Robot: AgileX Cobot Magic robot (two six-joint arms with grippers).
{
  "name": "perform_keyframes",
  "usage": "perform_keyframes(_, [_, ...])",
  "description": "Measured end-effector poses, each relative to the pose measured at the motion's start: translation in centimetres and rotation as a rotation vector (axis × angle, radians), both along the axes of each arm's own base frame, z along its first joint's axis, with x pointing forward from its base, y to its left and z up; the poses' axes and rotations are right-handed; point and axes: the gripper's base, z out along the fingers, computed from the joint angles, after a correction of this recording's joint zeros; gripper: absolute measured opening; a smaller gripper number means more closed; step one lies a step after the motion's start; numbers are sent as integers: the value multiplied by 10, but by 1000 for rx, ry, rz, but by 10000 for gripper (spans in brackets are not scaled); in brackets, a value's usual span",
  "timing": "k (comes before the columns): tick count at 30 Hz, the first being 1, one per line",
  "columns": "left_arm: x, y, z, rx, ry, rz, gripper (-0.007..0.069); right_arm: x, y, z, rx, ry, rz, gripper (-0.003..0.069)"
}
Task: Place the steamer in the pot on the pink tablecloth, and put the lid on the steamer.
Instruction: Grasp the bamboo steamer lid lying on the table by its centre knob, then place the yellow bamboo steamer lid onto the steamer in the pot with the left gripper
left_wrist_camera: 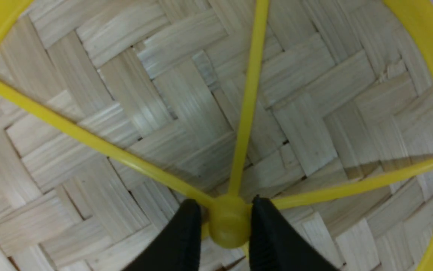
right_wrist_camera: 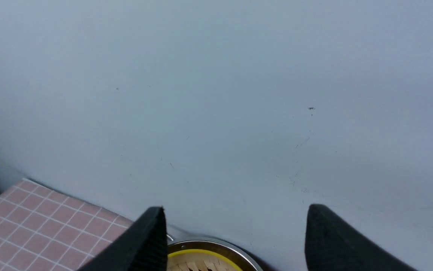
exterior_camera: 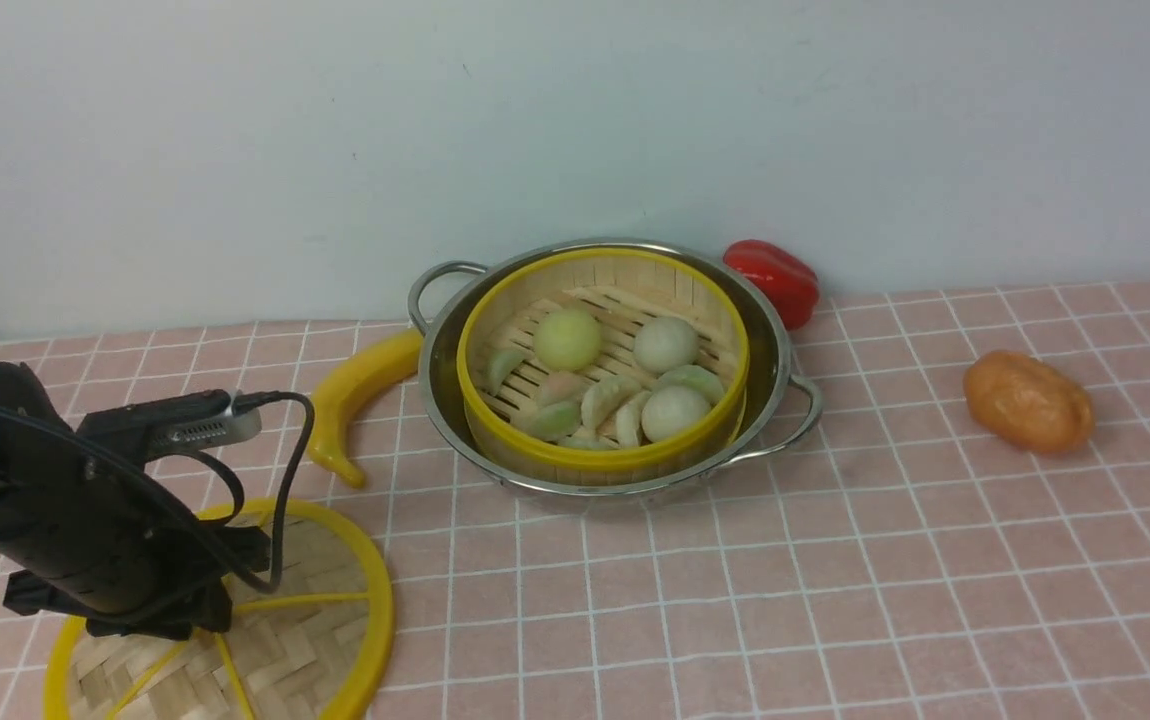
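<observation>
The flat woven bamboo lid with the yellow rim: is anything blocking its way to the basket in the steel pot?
Only a yellow banana lies on the pink checked cloth, roughly between the flat woven lid and the shiny steel pot; lifted, the lid should clear it. The yellow-rimmed bamboo steamer stands open on top.

The steamer (exterior_camera: 603,462) — a yellow-rimmed bamboo basket with a slatted bottom — is seated upright inside the shiny two-handled pot (exterior_camera: 767,372), which is set on the pink tablecloth (exterior_camera: 835,580). The lid (exterior_camera: 325,610) — a flat herringbone-woven disc with yellow spokes — is laid on the cloth at near left, apart from the pot.
</observation>
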Motion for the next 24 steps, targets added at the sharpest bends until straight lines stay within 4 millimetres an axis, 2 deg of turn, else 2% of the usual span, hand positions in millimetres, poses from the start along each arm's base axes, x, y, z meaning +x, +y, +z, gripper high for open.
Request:
perform_keyframes(3, [1,0,0,-1,-1,1,121,-1,0,1,0,-4,0,482])
perform_keyframes(9, [3,1,5,14,19,-25,121,-9,-3,4,-5,-8,3,480])
perform_keyframes(13, [3,6,20,66,55,-66,121,-18,-8,1,-27,14,-7,480])
perform_keyframes(16, [7,12,66,140,45,-85,121,-36,-17,-14,-65,86,-30,480])
perform_keyframes(19, [14,8,111,170,-52,-105,121,-57,-25,-28,-88,148,-37,480])
perform_keyframes(22, [33,-24,164,187,-244,-203,121,-84,-36,-55,-128,231,-50,480])
perform_keyframes(23, [35,-27,166,186,-251,-211,121,-91,-39,-56,-131,231,-52,480])
perform_keyframes(24, [44,-54,187,180,-330,-293,121,-104,-45,-69,-151,262,-63,480])
